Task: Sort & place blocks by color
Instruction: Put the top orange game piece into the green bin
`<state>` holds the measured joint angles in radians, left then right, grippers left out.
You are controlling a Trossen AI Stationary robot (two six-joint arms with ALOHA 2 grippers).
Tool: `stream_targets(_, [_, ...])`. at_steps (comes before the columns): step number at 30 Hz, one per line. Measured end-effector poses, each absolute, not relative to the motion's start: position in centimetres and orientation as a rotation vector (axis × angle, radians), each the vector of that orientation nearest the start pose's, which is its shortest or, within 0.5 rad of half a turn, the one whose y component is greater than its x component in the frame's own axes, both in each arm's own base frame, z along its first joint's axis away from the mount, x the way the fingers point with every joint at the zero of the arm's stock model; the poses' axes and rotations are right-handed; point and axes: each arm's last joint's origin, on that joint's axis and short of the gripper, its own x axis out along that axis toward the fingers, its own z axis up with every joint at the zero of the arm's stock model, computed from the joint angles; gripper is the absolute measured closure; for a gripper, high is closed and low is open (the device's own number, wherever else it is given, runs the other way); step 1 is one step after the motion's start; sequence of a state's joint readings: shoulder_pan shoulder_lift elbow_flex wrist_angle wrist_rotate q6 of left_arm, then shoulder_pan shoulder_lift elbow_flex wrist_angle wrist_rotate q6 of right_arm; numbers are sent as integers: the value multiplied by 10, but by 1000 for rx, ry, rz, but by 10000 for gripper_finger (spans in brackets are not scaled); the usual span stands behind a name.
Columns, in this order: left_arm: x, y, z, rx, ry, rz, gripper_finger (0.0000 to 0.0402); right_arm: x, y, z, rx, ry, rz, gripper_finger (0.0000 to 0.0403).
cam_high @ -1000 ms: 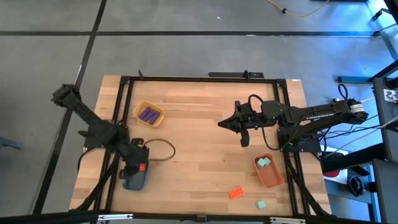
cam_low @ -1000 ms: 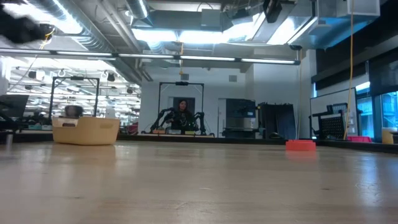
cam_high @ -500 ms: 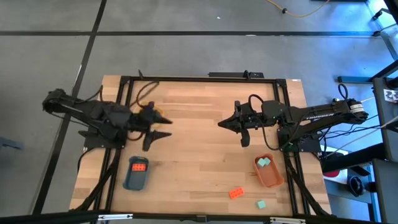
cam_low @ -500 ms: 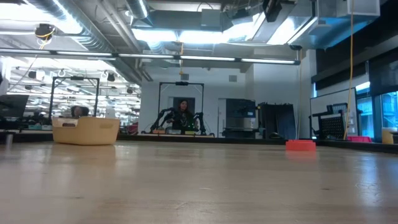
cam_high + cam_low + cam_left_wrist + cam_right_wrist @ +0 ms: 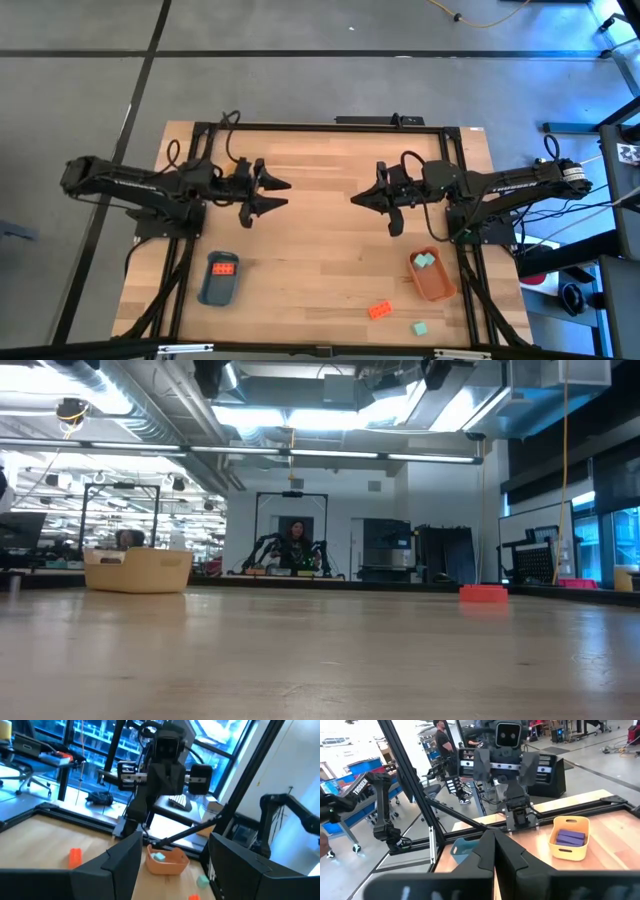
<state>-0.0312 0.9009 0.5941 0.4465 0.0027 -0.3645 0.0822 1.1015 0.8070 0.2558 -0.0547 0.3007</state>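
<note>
Orange, the tray (image 5: pixel 432 277) at the table's right already held a teal block (image 5: pixel 425 261), so sorting looked partly done; an orange brick (image 5: pixel 379 310) and another teal block (image 5: pixel 421 328) lay loose near the front edge. The blue tray (image 5: pixel 219 278) held an orange brick (image 5: pixel 224 267), and purple blocks (image 5: pixel 569 837) sat in the yellow tray (image 5: pixel 571 838). The left gripper (image 5: pixel 281 193) hovered mid-table, jaws spread and empty, likely settling into its rest pose. The right gripper (image 5: pixel 357 198) waited opposite, jaws pressed together. "TROSSEN" read along the right arm.
</note>
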Motion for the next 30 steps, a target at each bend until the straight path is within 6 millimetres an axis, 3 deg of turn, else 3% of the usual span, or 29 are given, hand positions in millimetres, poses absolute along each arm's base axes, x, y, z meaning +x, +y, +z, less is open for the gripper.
stream_targets(20, [204, -5, 306, -230, -133, -4, 193, 248, 22, 321, 285, 61, 122, 403])
stream_targets(24, [203, -7, 306, -230, -130, -14, 245, 248, 22, 321, 285, 62, 122, 403])
stream_targets(30, [197, -7, 311, -231, -151, -26, 383, 248, 22, 321, 285, 62, 122, 402])
